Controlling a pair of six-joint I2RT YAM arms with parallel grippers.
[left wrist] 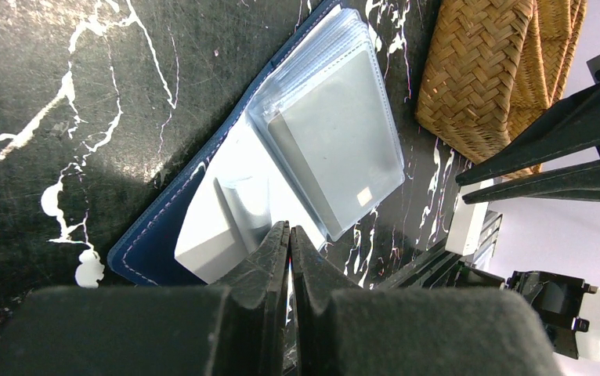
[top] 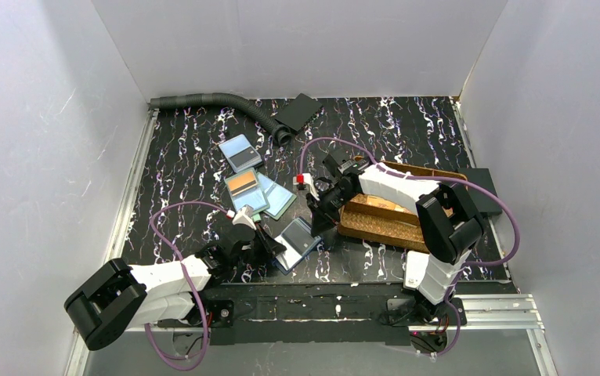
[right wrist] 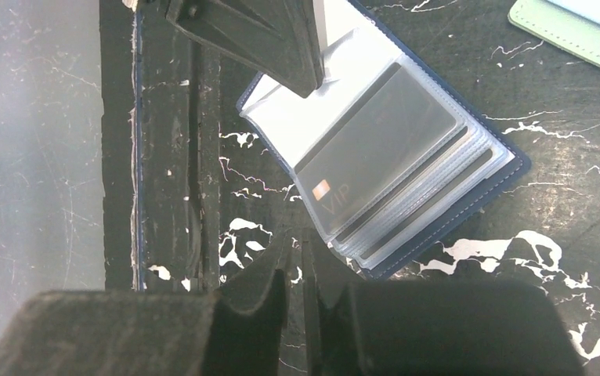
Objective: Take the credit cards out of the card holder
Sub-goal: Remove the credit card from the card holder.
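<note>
The navy card holder [top: 300,244] lies open near the table's front, its clear sleeve pages fanned out. A dark grey card [right wrist: 383,149] marked VIP sits in the top sleeve, and it also shows in the left wrist view [left wrist: 336,149]. My left gripper [left wrist: 289,229] is shut, with its tips on the near edge of the holder's white inner page [left wrist: 211,235]. My right gripper [right wrist: 306,243] is open by a narrow gap and empty, with its tips at the corner of the sleeve stack. More card [top: 240,153] holders, one with an orange card [top: 243,185] in its sleeve, lie behind the holder.
A brown woven tray [top: 379,225] stands just right of the holder, under the right arm. A grey corrugated hose [top: 211,100] and a flat black rectangle [top: 297,112] lie at the back. White walls enclose three sides. A metal rail [top: 477,304] runs along the front edge.
</note>
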